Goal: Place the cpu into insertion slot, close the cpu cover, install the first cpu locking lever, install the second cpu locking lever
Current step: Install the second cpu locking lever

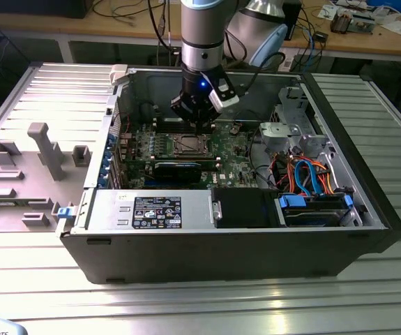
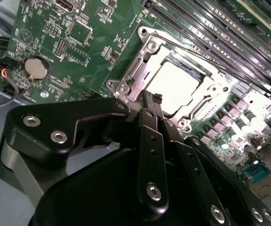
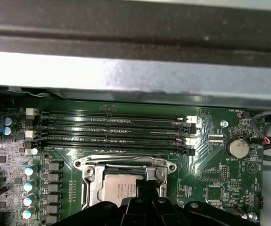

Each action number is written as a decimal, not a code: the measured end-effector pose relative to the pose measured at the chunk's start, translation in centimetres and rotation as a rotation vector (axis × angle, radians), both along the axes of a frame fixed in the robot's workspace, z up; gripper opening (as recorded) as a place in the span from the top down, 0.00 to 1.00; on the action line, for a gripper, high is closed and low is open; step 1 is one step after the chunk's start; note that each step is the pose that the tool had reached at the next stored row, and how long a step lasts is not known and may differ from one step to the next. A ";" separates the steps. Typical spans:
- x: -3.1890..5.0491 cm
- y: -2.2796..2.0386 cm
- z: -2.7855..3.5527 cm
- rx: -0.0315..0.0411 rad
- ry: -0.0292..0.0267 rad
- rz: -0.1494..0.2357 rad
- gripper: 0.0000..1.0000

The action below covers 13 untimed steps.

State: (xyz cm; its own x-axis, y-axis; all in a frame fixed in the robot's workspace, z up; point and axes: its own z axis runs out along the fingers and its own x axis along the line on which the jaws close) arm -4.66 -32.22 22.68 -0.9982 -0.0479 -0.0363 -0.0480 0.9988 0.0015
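Observation:
The cpu [image 2: 177, 84] lies flat in the insertion slot [image 1: 188, 145], its pale silver top showing through the window of the cpu cover [image 2: 134, 70]. The cover lies down over the chip as a silver frame. A thin metal lever rod [image 2: 206, 59] runs along the socket side nearest the memory slots. My gripper [image 2: 151, 100] is shut with nothing between its black fingers, and its tip hangs just over the socket's edge. In the first wrist view the tip [image 3: 144, 186] overlaps the cpu [image 3: 119, 188] and the cover [image 3: 89, 186]. In the exterior view the gripper [image 1: 199, 124] stands right above the slot.
Long black memory slots [image 3: 111, 129] lie beside the socket, a coin battery [image 3: 237, 148] on the board's other side. The case's metal wall [image 3: 126, 70] rises close behind. A power supply [image 1: 151, 209] and a drive bay with cables [image 1: 305, 174] line the front. Grey fixture blocks [image 1: 47, 150] stand at the exterior view's left.

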 end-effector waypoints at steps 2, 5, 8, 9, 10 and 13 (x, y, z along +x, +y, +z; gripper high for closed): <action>0.00 -0.06 0.00 -0.0003 0.0001 0.000 0.89; 0.00 -0.57 -0.05 -0.0011 0.0001 0.000 0.89; 0.00 -0.90 -0.10 -0.0041 0.0001 0.000 0.89; -0.01 -0.93 -0.08 -0.0042 0.0002 0.000 0.89; -0.01 -0.94 0.00 -0.0042 0.0002 0.000 0.89; 0.00 -0.93 0.69 -0.0041 0.0001 0.000 0.89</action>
State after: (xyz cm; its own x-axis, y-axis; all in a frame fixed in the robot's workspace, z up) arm -4.67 -33.16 23.37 -0.9982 -0.0478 -0.0361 -0.0478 0.9989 -0.0026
